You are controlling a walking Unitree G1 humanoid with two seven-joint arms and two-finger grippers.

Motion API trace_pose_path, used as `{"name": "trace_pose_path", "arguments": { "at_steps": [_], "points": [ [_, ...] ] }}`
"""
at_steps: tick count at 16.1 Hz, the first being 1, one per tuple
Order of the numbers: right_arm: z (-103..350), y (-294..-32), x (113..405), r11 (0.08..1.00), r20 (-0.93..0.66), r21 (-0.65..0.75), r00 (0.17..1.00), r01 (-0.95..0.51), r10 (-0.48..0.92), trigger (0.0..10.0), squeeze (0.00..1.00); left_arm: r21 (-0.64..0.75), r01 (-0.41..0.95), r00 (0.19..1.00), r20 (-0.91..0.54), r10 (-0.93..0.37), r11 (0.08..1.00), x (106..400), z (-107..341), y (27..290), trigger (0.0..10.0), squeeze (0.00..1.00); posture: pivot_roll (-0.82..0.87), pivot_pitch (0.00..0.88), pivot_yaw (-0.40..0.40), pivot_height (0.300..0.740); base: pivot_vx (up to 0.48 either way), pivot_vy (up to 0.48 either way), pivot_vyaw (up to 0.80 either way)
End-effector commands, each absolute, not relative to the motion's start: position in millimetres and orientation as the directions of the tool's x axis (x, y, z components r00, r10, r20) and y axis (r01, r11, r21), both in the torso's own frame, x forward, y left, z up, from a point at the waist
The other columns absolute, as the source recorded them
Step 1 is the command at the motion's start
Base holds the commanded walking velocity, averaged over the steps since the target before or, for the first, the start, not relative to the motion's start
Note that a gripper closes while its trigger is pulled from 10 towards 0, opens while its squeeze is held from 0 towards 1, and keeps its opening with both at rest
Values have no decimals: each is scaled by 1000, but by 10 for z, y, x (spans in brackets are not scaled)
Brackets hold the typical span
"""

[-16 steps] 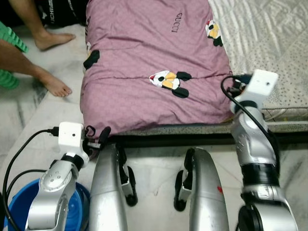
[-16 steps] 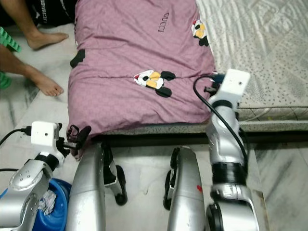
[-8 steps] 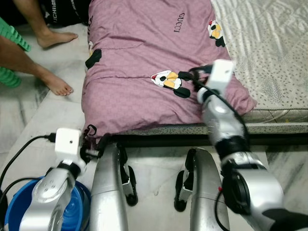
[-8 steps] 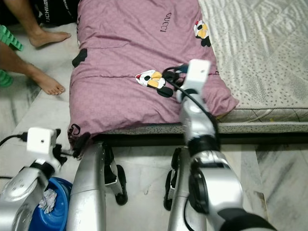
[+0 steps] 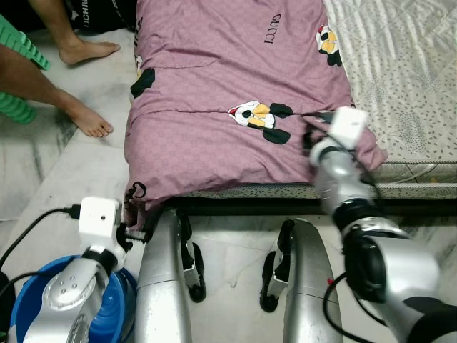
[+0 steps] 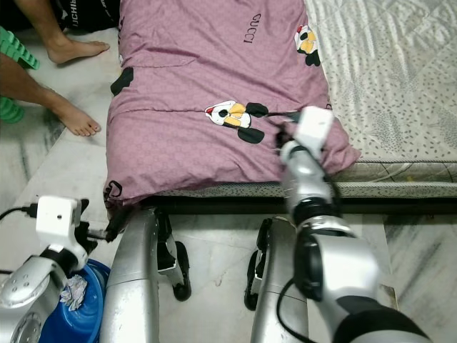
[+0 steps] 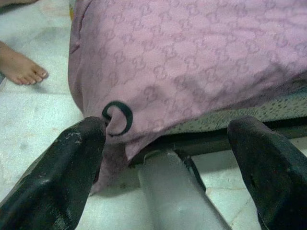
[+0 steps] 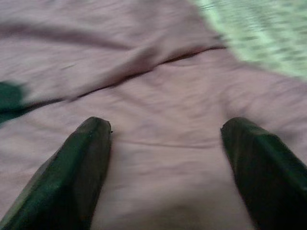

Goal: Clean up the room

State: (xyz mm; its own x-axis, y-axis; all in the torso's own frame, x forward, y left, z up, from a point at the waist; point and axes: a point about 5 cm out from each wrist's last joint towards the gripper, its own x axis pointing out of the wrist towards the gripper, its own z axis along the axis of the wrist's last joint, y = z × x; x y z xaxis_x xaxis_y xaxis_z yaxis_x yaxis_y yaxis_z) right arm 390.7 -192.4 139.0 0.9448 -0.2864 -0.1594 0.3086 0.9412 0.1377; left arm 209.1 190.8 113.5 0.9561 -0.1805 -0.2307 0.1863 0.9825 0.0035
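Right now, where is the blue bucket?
The blue bucket sits on the floor at the robot's lower left, under its left arm, beside its left leg.

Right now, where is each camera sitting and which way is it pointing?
Left eye view: on the head, looking down at the pink blanket on the bed; both arms and legs show.
Right eye view: same head, same scene, plus a person's foot.
Left wrist view: looks along the open left gripper at the blanket's hanging corner.
Right wrist view: looks along the open right gripper, close over the blanket.
All four share the blanket.
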Motion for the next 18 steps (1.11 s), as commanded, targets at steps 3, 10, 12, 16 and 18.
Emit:
{"name": "trace_pose_path", "arguments": {
  "at_steps": [3, 10, 12, 16, 18],
  "points": [
    [1187, -2142, 3787, 916, -222, 92, 905, 391, -364, 10000, 1000, 2, 193, 945, -270, -185, 981, 2108, 1044, 1902, 10000, 0, 232, 370, 19, 572, 0, 0, 0],
    [854, -2292, 3575, 880, -314, 194, 877, 434, -363, 10000, 1000, 23, 190, 957, -227, -180, 982, 2364, 1052, 1909, 10000, 0, 208, 266, 19, 572, 0, 0, 0],
    [1149, -2241, 3714, 938, -152, 167, 948, 305, -281, 10000, 1000, 36, 188, 966, -188, -178, 982, 2521, 1096, 1946, 10000, 0, 175, 215, 23, 572, 0, 0, 0],
    [1759, -2002, 3851, 995, 170, -91, 985, 51, -35, 10000, 1000, 49, 182, 977, -119, -176, 982, 2755, 1175, 1996, 10000, 0, 98, 143, 49, 572, 0, 0, 0],
    [1856, -1871, 3781, 980, 242, -198, 968, -23, 72, 10000, 1000, 46, 190, 976, -114, -183, 981, 2802, 1135, 1973, 10000, 0, 62, 108, 56, 572, 0, 0, 0]
  ]
}}
